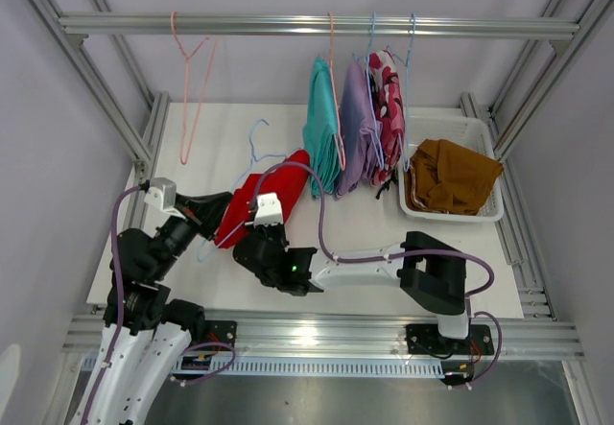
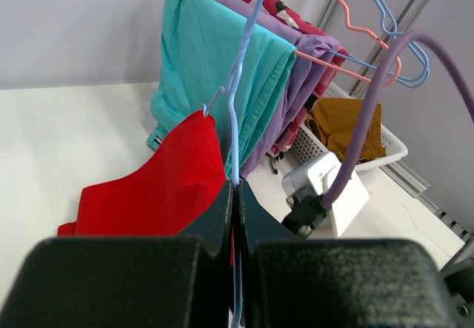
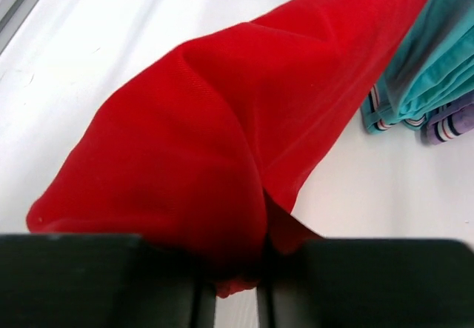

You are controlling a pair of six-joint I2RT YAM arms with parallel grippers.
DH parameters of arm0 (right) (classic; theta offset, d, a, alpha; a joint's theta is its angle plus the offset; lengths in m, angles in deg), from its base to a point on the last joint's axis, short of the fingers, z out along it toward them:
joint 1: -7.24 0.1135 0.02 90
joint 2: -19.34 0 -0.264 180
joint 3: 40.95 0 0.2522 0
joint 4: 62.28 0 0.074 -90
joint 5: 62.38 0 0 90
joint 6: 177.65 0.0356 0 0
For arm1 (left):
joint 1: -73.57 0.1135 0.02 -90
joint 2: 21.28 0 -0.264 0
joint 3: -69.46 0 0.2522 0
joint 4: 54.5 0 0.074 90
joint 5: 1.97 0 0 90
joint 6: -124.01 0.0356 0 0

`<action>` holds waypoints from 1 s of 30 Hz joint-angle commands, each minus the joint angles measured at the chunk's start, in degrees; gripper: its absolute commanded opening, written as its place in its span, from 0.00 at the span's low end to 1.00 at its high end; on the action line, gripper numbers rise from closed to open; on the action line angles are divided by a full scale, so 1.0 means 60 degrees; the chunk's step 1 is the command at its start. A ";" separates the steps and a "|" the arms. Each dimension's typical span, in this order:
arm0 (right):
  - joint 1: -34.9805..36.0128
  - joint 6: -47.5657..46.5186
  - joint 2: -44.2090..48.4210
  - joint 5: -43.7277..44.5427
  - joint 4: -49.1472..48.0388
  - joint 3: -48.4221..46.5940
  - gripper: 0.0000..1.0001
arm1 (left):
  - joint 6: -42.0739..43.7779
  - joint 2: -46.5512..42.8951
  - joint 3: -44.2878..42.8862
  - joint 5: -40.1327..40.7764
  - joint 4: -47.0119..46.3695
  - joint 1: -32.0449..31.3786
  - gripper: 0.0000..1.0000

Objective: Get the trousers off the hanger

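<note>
As I look over the table (image 1: 365, 216), the rail (image 1: 307, 25) runs above its far side, with the teal trousers (image 1: 321, 128), lilac trousers (image 1: 357, 137) and blotched pink trousers (image 1: 389, 99) hanging side by side right of the middle. The basket (image 1: 451, 217) at the right edge holds the mustard trousers (image 1: 451, 176). The red trousers (image 1: 288, 177) slump on the table left of centre, their upper end draped on a blue hanger (image 2: 235, 121). My left pincer (image 2: 234, 195) is clamped tight on that hanger's wire. My right pincer (image 3: 237, 283) pinches a fold of the red cloth.
</note>
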 commanded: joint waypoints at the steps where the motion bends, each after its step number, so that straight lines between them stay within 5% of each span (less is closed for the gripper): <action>1: -0.0562 -0.0118 0.0325 0.0896 -0.0120 -0.0121 0.19 | -0.0075 -0.0321 -0.0213 -0.0116 -0.1118 -0.0058 0.00; 7: -0.0812 -0.0748 0.0809 0.0383 -0.0603 0.0231 0.00 | -0.0060 -0.0365 -0.0213 -0.0101 -0.1104 -0.0058 0.00; 30: -0.0139 -0.2930 0.3094 -0.1317 0.0040 -0.1686 0.00 | 0.0131 0.0147 -0.0344 0.0367 -0.0591 -0.0058 0.01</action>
